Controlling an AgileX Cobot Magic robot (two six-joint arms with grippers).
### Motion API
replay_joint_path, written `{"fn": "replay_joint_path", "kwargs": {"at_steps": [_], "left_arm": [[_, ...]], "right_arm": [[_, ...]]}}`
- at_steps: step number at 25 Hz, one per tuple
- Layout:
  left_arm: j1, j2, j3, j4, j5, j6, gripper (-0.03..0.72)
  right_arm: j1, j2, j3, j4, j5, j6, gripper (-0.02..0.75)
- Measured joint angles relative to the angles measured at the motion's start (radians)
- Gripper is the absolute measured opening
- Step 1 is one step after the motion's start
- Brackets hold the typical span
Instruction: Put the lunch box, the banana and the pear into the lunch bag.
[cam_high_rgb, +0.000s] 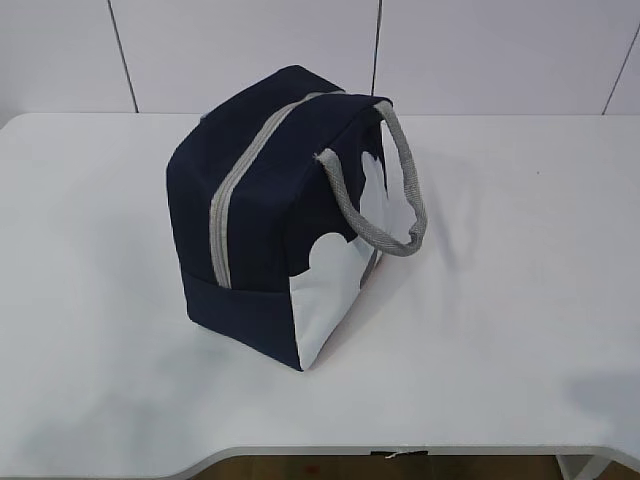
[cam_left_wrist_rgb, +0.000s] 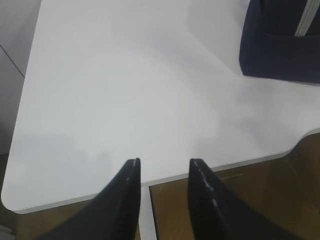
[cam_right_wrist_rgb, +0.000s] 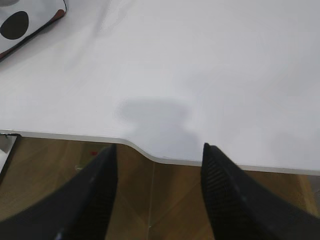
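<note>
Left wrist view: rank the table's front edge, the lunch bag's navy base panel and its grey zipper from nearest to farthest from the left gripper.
From the left gripper:
1. Table's front edge, just beyond the jaws.
2. Lunch bag's navy base panel, upper right.
3. Grey zipper, top right corner, beyond the panel.
</note>
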Motion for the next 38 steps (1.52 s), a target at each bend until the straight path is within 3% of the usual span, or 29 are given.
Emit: {"fn": "replay_joint_path", "kwargs": {"at_steps": [38], "left_arm": [[0.000, 0.000, 0.000, -0.009, 0.000, 0.000, 0.245]], "right_arm": [[0.000, 0.000, 0.000, 0.019, 0.000, 0.001, 0.438]]}}
